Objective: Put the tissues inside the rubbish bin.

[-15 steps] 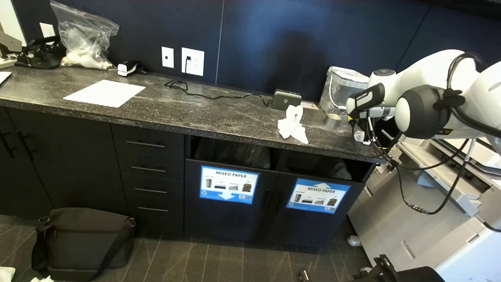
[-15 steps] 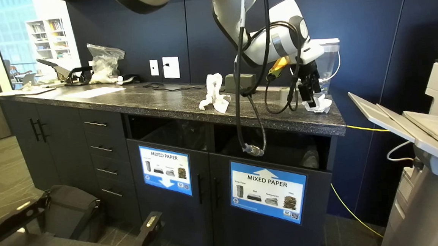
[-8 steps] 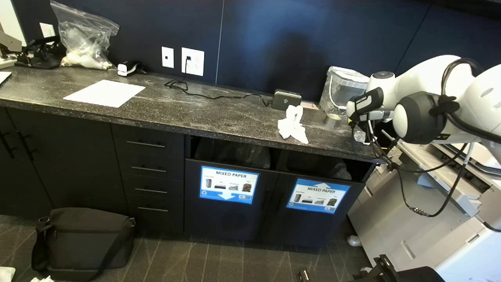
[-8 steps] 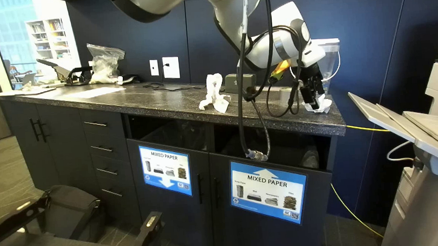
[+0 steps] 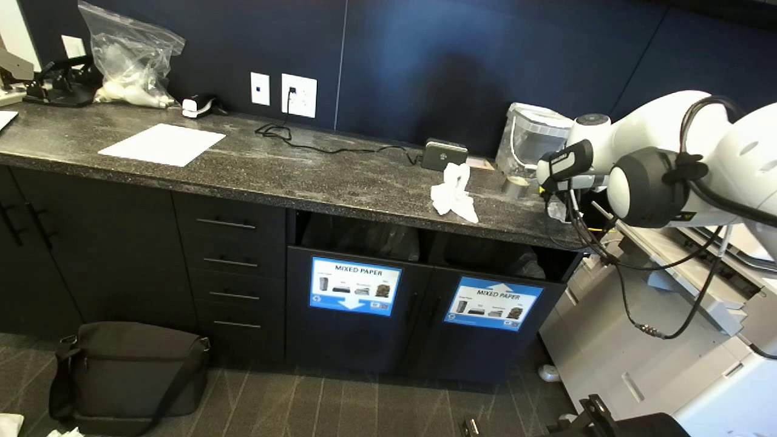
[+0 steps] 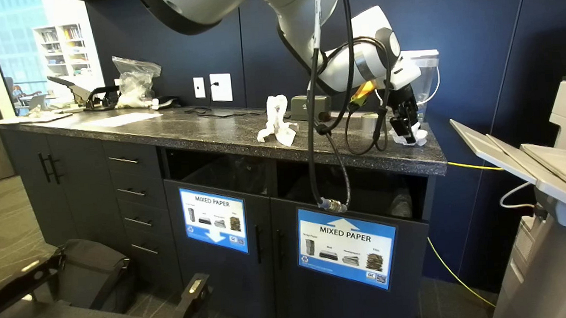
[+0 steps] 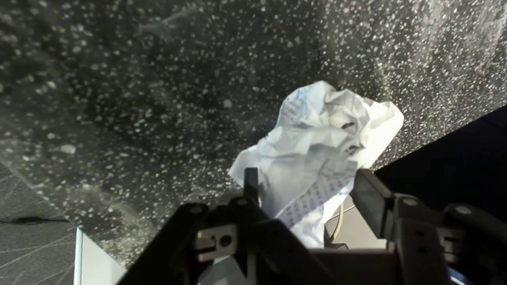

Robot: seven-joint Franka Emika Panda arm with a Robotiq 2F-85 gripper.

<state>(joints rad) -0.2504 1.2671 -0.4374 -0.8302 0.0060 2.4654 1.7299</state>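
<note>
White sheet (image 5: 162, 145), clear plastic bag (image 5: 129, 64), speckled counter (image 5: 340, 182)

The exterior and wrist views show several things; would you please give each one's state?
Printed wad: crumpled, between jaws
Pincer: jaws apart
White tissue: crumpled, upright
Rubbish bin: upright, handle down
Drawers: shut
Cupboard doors: shut
Black plug: plugged in
Clear bag: part-filled
Paper sheet: flat
Black bag: upright

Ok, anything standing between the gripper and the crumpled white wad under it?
Nothing visible. In the wrist view the gripper has its jaws on either side of the crumpled white wad; whether they grip it, I can't tell. The upright white tissue stands apart on the counter.
</note>
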